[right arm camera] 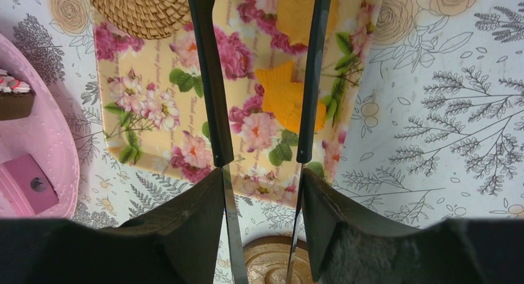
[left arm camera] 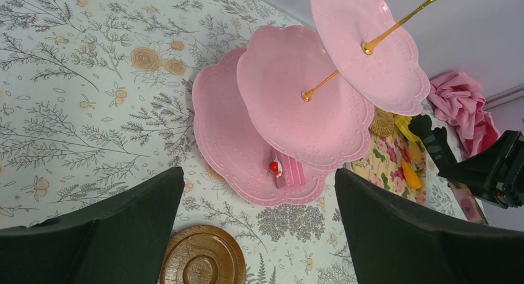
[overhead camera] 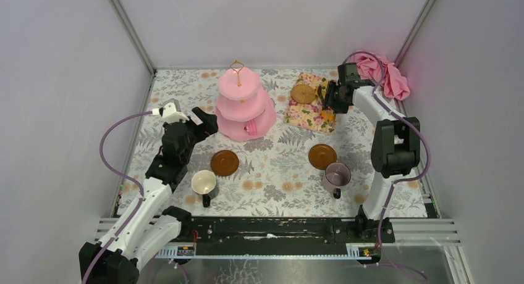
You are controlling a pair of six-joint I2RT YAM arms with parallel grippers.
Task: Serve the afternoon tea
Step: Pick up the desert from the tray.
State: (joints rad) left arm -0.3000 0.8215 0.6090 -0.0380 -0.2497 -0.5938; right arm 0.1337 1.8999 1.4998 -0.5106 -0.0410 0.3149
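Cake stand (overhead camera: 245, 105): one, pink, three tiers, upright at the back middle of the table (overhead camera: 278, 191). Saucers: two, brown and round, with the left saucer (overhead camera: 224, 162) in front of the stand and the right saucer (overhead camera: 322, 156) further right. Mugs: two, with the white mug (overhead camera: 204, 184) just beside the left saucer and the purple mug (overhead camera: 337, 175) just beside the right one, neither on a saucer. Biscuits: two countable, an orange biscuit (right arm camera: 287, 99) and a yellow biscuit (right arm camera: 296, 6), both on a floral tray (overhead camera: 309, 114) right of the stand, next to a round woven mat (overhead camera: 303, 93). Pink cloth (overhead camera: 386, 71): one, bunched in the back right corner.

Clear only from the left wrist: a pink cake slice (left arm camera: 287, 171) with a red top, on the lowest tier. Clear only from the right wrist: slim black tongs (right arm camera: 210, 80). Seen only from above: both mugs.

Left tool (overhead camera: 196, 122): spread wide, holds nothing, hangs just left of the stand. Right tool (overhead camera: 330, 99): partly closed, grips the tongs by both arms. Blades apart over the tray, either side of the orange biscuit; contact with it not clear.
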